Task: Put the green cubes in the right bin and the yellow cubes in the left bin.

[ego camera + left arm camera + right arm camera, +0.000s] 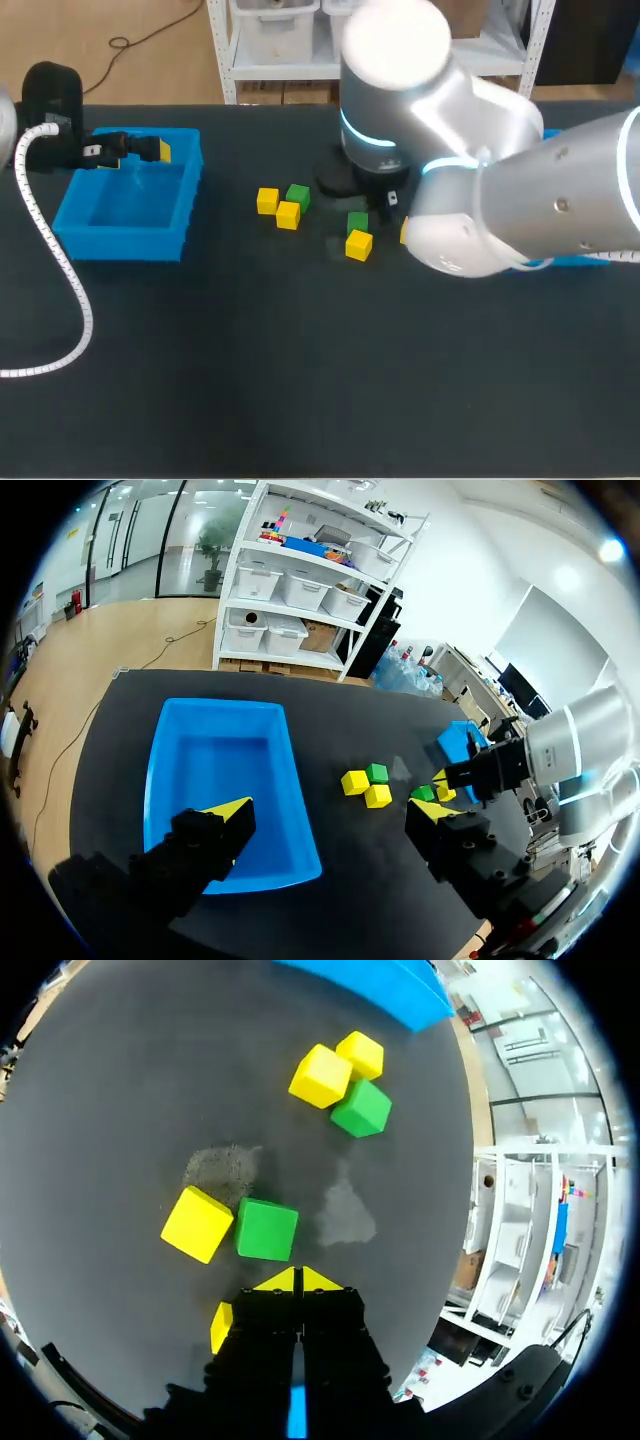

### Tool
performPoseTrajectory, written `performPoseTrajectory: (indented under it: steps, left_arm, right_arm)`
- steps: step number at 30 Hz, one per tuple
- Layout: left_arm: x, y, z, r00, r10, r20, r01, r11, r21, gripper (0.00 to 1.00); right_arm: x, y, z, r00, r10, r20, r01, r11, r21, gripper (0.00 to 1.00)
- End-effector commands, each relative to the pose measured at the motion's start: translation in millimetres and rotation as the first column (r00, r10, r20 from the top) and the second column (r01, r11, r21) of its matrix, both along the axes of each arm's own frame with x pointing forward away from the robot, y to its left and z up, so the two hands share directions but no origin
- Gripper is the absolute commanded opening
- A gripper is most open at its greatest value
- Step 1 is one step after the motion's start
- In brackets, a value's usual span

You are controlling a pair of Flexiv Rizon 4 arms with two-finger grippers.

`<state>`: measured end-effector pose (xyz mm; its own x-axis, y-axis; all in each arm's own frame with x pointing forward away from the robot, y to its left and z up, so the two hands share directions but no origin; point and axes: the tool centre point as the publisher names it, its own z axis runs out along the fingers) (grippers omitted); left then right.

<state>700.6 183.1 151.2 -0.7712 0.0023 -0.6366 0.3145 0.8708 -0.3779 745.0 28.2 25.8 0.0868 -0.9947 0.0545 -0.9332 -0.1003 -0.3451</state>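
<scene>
Green cube (266, 1230) is sitting just ahead of the right claw (300, 1280), pinched together. Left claw (330, 810) is gaping over a bin (220, 760).

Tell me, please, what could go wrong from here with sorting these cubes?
1. The right gripper is shut, just short of a green cube. Lowered like that, it would likely push the cube rather than grasp it.
2. That cube sits against a yellow cube, so a grasp may drag or pinch both.
3. A second yellow cube lies close beside the gripper and could get knocked.
</scene>
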Motion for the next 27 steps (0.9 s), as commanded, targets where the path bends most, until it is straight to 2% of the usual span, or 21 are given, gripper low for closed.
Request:
performPoseTrajectory:
  steps: [1, 6, 12, 16, 19, 20, 21, 22, 23, 24, 26, 27]
  left_arm:
    - [-0.7, 2, -1.4, 1.000, -0.004, 0.007, 0.004, 1.000, -0.008, 1.00]
    - [-0.7, 2, -1.4, 1.000, -0.004, 0.007, 0.004, 1.000, -0.008, 1.00]
    - [-0.7, 2, -1.4, 1.000, -0.004, 0.007, 0.004, 1.000, -0.008, 1.00]
    - [-0.7, 2, -1.4, 1.000, -0.004, 0.007, 0.004, 1.000, -0.008, 1.00]
    - [-0.7, 2, -1.4, 1.000, -0.004, 0.007, 0.004, 1.000, -0.008, 1.00]
    - [-0.7, 2, -1.4, 1.000, -0.004, 0.007, 0.004, 1.000, -0.008, 1.00]
    - [-0.7, 2, -1.4, 1.000, -0.004, 0.007, 0.004, 1.000, -0.008, 1.00]
    - [-0.7, 2, -1.4, 1.000, -0.004, 0.007, 0.004, 1.000, -0.008, 1.00]
    - [-0.7, 2, -1.4, 1.000, -0.004, 0.007, 0.004, 1.000, -0.008, 1.00]
    - [-0.7, 2, -1.4, 1.000, -0.004, 0.007, 0.004, 1.000, -0.008, 1.00]
    - [-0.7, 2, -1.4, 1.000, -0.004, 0.007, 0.004, 1.000, -0.008, 1.00]
    - [-0.7, 2, -1.4, 1.000, -0.004, 0.007, 0.004, 1.000, -0.008, 1.00]
  right_arm:
    - [-2.2, -1, 19, 0.999, -0.015, -0.031, 0.015, 1.000, -0.007, 1.00]
    - [-4.4, -3, 30, 0.994, -0.087, -0.061, 0.088, 0.996, 0.017, 1.00]
    - [-10.5, 0, 28, 0.988, -0.130, -0.082, 0.135, 0.989, 0.064, 1.00]
    - [-7.5, 3, 23, 0.973, -0.207, -0.102, 0.214, 0.974, 0.071, 1.00]
    - [-2.9, 6, 23, 0.945, -0.312, -0.104, 0.318, 0.947, 0.050, 1.00]
    - [-1.6, 7, 24, 0.930, -0.353, -0.108, 0.359, 0.932, 0.046, 0.94]
    - [-0.8, 7, 24, 0.917, -0.381, -0.116, 0.388, 0.920, 0.044, 0.60]
    - [0.4, 8, 25, 0.897, -0.423, -0.127, 0.431, 0.901, 0.041, 0.33]
    - [0.8, 9, 26, 0.882, -0.452, -0.131, 0.460, 0.887, 0.039, 0.11]
    - [0.6, 10, 27, 0.870, -0.473, -0.139, 0.482, 0.875, 0.039, 0.00]
    - [0.9, 11, 28, 0.841, -0.524, -0.134, 0.533, 0.845, 0.040, 0.00]
    - [1.3, 11, 29, 0.828, -0.546, -0.132, 0.554, 0.832, 0.038, 0.07]
